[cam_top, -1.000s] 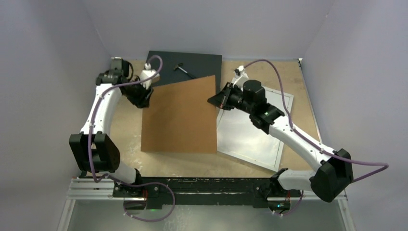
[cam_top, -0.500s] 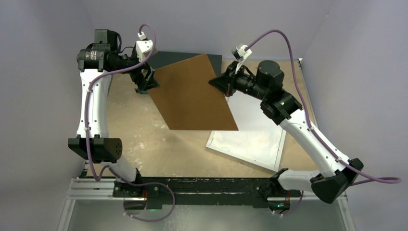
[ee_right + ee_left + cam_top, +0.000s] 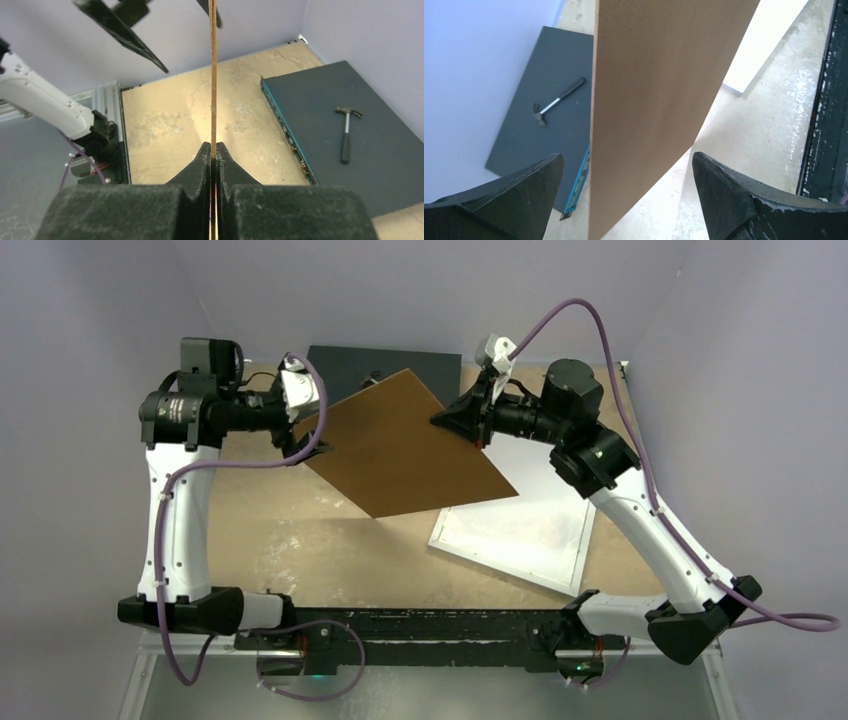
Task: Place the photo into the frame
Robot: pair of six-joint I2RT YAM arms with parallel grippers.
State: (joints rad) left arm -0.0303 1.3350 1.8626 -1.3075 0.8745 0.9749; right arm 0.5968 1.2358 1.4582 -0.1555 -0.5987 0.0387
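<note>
Right gripper (image 3: 214, 150) clamped on one edge of the brown board (image 3: 410, 455), the only hold; left gripper (image 3: 626, 156) jaws wide, straddling the opposite edge, not touching; board tilted in the air, its low corner over the frame (image 3: 520, 535), which lies flat on the table at right; photo I can't see. Risk, I judge: a single edge pinch lets the board pivot or slip; the corner could strike the glass.

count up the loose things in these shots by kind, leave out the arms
brown board: 1
white frame: 1
dark flat box: 1
hammer: 1
total: 4
</note>
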